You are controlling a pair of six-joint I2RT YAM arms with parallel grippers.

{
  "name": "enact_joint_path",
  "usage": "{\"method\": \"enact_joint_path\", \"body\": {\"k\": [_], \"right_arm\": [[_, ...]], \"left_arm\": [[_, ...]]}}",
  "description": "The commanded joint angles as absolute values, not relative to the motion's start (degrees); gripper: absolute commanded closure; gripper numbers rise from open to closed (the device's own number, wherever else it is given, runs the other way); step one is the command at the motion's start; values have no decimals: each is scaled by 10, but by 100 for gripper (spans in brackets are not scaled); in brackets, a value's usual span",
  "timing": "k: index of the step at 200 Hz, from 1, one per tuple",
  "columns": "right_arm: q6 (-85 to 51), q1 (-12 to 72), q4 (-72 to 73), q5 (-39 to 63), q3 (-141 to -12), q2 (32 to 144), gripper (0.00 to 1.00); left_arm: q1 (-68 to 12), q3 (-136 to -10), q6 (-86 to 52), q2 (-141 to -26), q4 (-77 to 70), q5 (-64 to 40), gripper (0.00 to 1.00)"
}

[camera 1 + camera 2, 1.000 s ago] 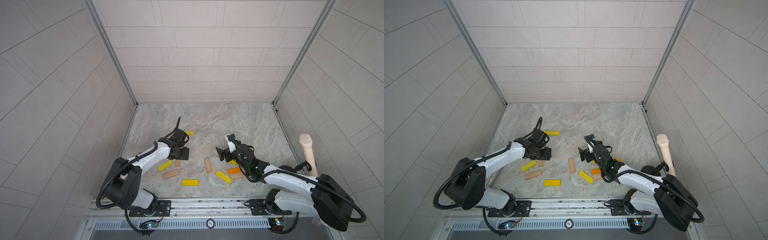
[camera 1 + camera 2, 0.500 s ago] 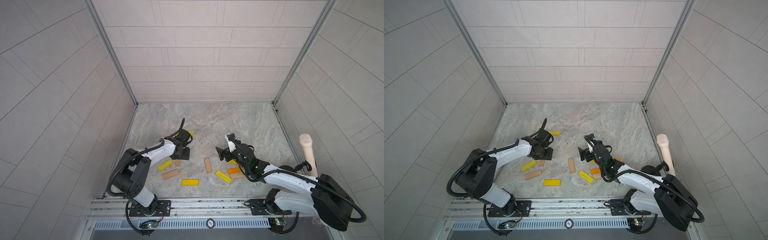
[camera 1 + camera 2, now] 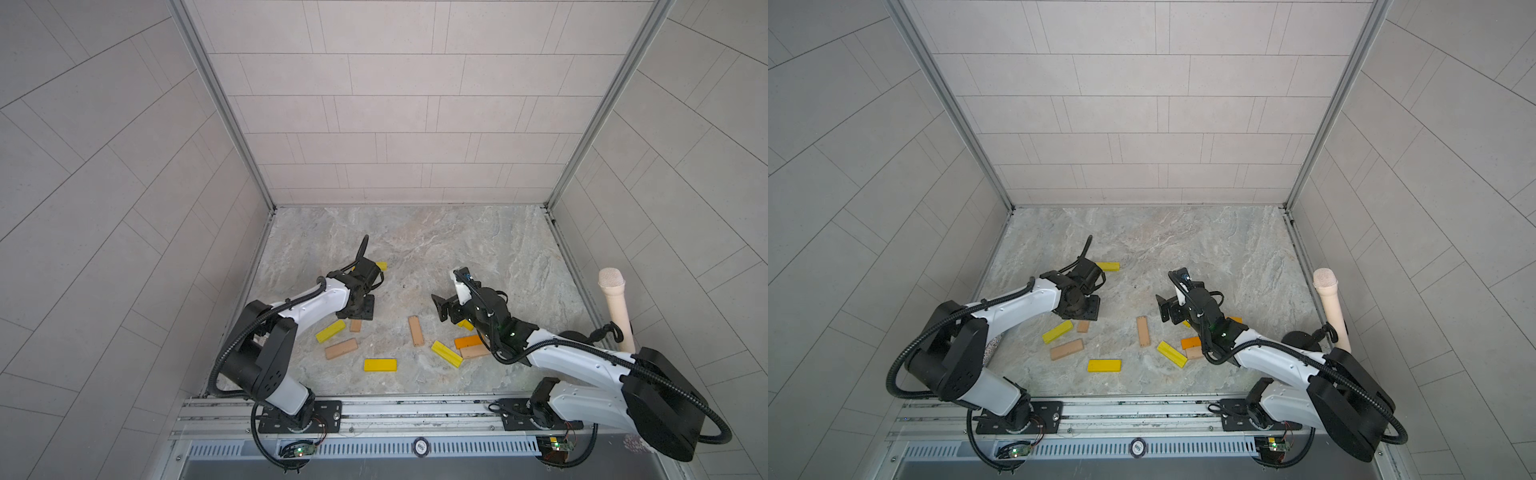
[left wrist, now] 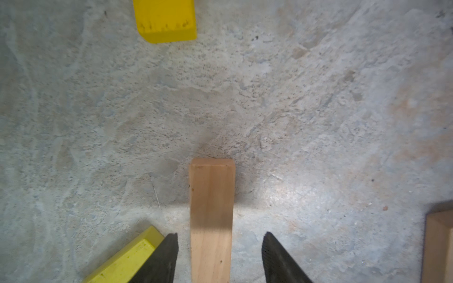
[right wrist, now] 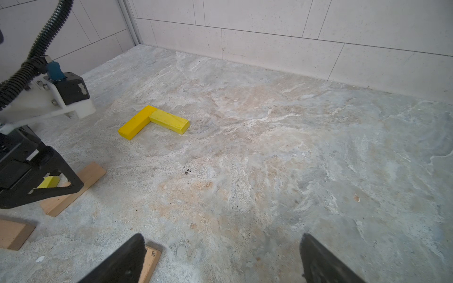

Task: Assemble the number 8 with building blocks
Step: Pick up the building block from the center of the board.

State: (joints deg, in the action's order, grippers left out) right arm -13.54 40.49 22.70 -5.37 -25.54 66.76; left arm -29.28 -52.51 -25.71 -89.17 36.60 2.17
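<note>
The building blocks lie scattered on the stone floor. My left gripper point(image 4: 220, 235) point(image 3: 360, 309) is open and straddles a tan block point(image 4: 212, 208) point(image 3: 355, 325), with a gap on each side. One yellow block point(image 4: 127, 259) point(image 3: 330, 331) lies against the outside of a finger. My right gripper point(image 5: 223, 236) point(image 3: 442, 305) is open with bare floor between its fingers, and a tan block point(image 5: 150, 264) point(image 3: 416, 330) lies beside one finger. Two yellow blocks point(image 5: 153, 121) point(image 3: 380, 266) meet in an L behind the left wrist. The number 8 is not in view.
More blocks lie towards the front: a tan one point(image 3: 341, 348), yellow ones point(image 3: 380, 365) point(image 3: 446, 354), an orange one point(image 3: 468, 341) and a tan one point(image 3: 473, 352) under the right arm. A beige microphone point(image 3: 617, 311) stands at the right wall. Tiled walls enclose three sides.
The left gripper's fingers are still open around the tan block, and the left arm's elbow has swung inward. The right arm has not moved.
</note>
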Motion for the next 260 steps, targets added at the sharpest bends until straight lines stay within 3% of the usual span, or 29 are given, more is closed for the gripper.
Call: {"method": "enact_joint_path", "body": {"k": [1,86,172,260], "right_arm": [[-134,405,226,-54,-270,666,0],[-134,405,224,-55,-270,663,1],[-134,405,217,-59,-275,671,1],[-134,406,218,-59,-275,672,0]], "left_arm": [[-293,-531,-266,-903,380,33,40],[-276,-539,-256,-944,369,16,42],[-272,-558,-237,-958,374,10,69],[-272,-612,-73,-904,360,-80,70]]}}
